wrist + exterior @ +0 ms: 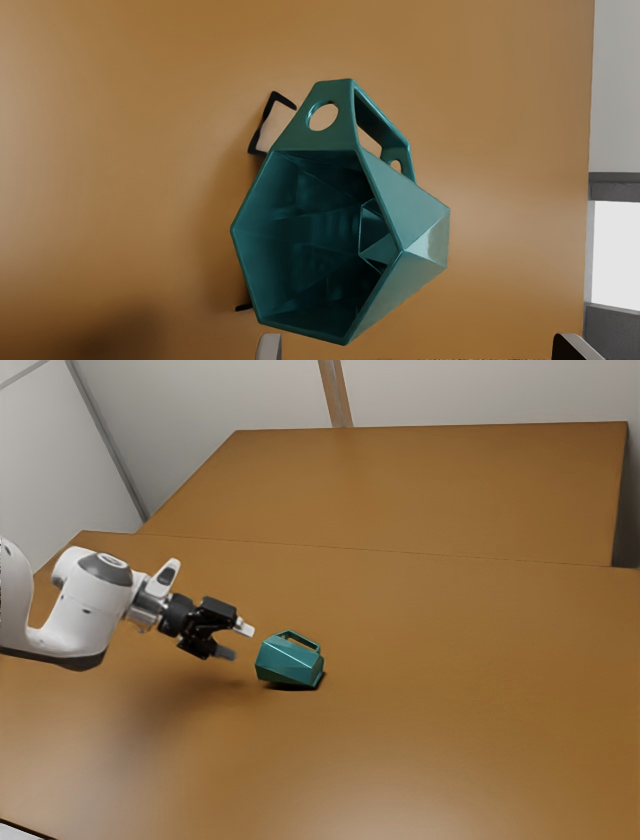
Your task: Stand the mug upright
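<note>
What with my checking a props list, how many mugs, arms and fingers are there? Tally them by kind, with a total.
Mug: 1
Arm: 1
Fingers on the hand: 2
Total: 4
</note>
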You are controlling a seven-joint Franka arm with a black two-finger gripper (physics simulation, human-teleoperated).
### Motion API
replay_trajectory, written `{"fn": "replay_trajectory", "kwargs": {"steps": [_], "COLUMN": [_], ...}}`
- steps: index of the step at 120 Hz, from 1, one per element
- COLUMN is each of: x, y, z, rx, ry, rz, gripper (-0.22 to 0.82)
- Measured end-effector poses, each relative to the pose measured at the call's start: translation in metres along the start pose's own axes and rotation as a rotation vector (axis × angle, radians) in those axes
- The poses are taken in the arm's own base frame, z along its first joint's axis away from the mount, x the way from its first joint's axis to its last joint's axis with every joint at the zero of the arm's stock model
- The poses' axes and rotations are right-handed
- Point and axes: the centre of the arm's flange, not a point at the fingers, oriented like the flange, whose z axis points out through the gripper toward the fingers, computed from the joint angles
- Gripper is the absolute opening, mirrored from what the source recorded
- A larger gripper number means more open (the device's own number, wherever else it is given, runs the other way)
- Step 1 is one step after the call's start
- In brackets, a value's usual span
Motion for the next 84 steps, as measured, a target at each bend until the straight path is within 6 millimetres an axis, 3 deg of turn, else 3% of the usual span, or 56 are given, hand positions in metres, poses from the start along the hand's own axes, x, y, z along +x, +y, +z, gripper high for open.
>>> {"fn": "replay_trajectory", "kwargs": {"steps": [40,84], "x": [0.003,0.008], "y": [-0.002,0.013], "z": [0.018,0.044], "rx": [-0.037,-0.052], "ry": [-0.025,-0.048], "rz": [0.021,0.071], "gripper": [0.58,0.58]}}
